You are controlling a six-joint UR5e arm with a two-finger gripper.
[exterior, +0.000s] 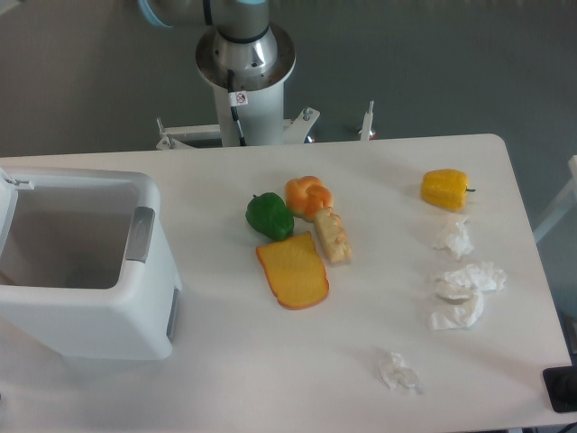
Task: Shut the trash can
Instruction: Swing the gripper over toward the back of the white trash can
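The trash can (135, 311) is a large white boxy bin at the left edge of the table, standing open so that its pale inside shows. A grey latch tab (139, 234) sits on its right rim. Its lid stands up at the far left, only a sliver of it (7, 209) showing at the frame's edge. The arm's base column (244, 68) rises behind the table, and a bit of the arm runs off the top edge. The gripper is out of view.
On the table lie a green pepper (269, 216), an orange bun (308, 196), a bread piece (331, 236), a yellow cheese slice (292, 270), a yellow pepper (445, 188) and several crumpled tissues (464, 280). A dark object (563, 388) sits at the lower right corner.
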